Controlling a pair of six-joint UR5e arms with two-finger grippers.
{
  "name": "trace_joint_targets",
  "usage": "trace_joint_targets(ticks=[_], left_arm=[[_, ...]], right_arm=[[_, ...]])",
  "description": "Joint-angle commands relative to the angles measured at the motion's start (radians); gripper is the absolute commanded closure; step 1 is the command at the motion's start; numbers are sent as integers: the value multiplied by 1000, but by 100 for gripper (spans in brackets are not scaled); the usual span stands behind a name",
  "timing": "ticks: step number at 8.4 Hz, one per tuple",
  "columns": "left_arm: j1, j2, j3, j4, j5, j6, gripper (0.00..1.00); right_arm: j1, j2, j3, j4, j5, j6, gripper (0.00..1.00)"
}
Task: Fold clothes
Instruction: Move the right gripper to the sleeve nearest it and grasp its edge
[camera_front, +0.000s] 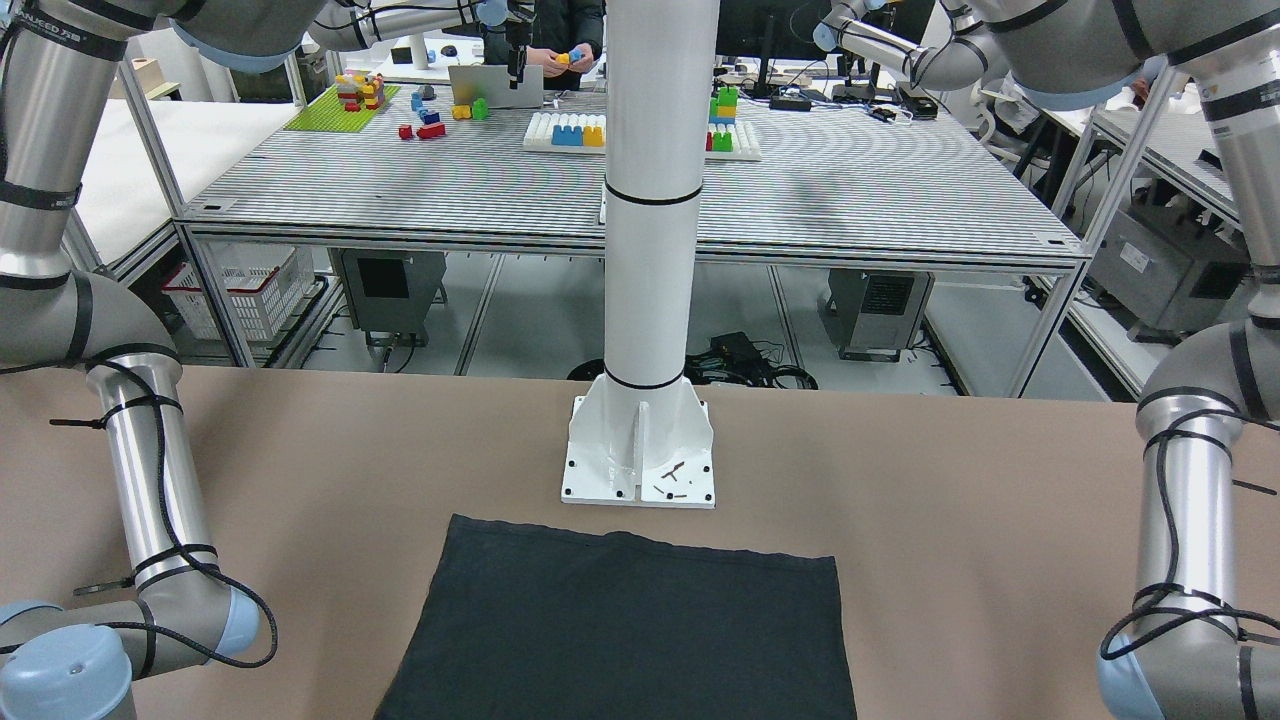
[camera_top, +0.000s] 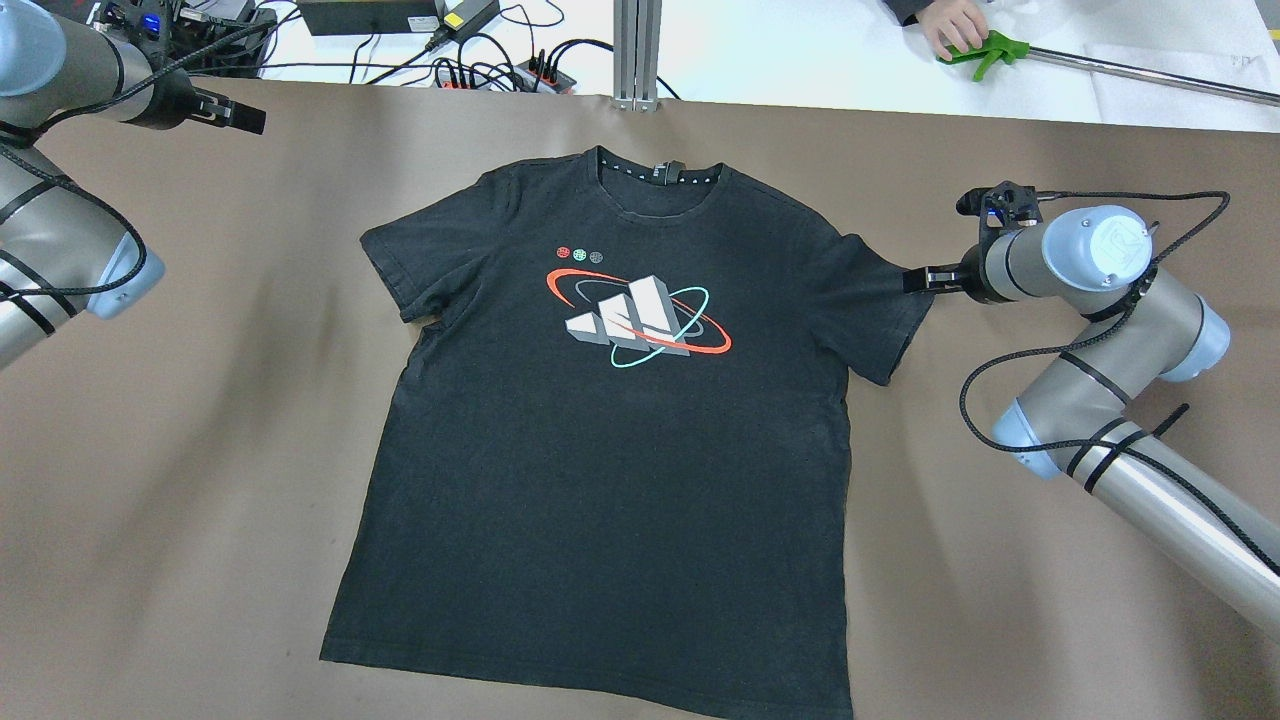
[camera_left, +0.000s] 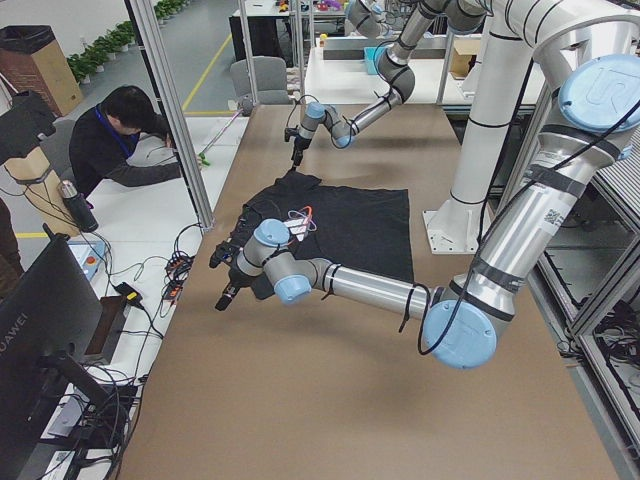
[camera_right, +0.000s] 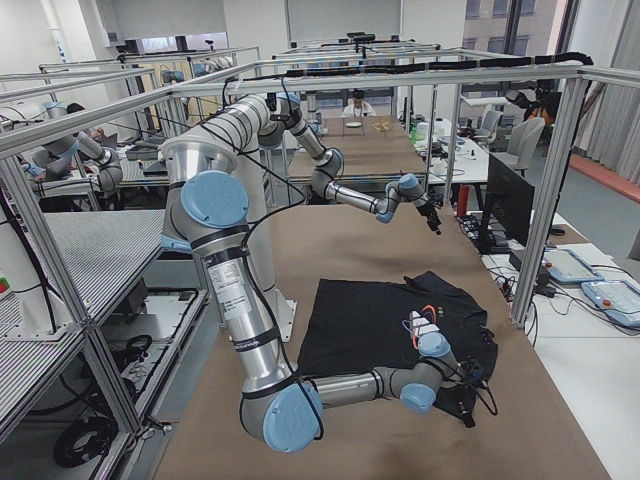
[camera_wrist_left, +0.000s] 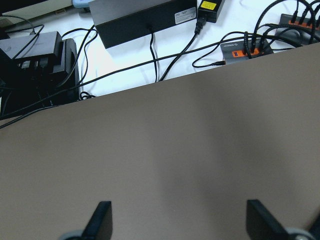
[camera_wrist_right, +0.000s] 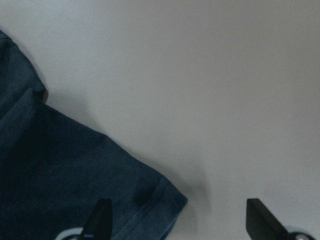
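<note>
A black T-shirt (camera_top: 610, 430) with a white, red and teal print lies spread flat, front up, on the brown table, collar at the far edge. Its hem end shows in the front-facing view (camera_front: 620, 630). My right gripper (camera_top: 915, 280) is open, low over the table at the end of the shirt's left sleeve. In the right wrist view (camera_wrist_right: 177, 220) the sleeve hem (camera_wrist_right: 150, 200) lies by one fingertip (camera_wrist_right: 100, 215), with its corner reaching about halfway between the fingers. My left gripper (camera_top: 240, 115) is open and empty over bare table at the far left corner (camera_wrist_left: 177, 220), well away from the shirt.
The robot's white pillar base (camera_front: 640, 460) stands just behind the shirt's hem. Cables and power strips (camera_top: 480, 70) lie past the table's far edge. An operator's hand on a green tool (camera_top: 975, 45) is at the far right. A seated person (camera_left: 120, 140) is beside the table.
</note>
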Motion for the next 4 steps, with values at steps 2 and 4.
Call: trace_joint_targets(ticks=[2,4], left_arm=[[0,2,-1,-4,0,-2,6],[-1,10,-10,-11,-1,-3,6]], right_arm=[[-23,-2,-17,5,-8,6,6],[-23,-2,-28,6,-6,6,9]])
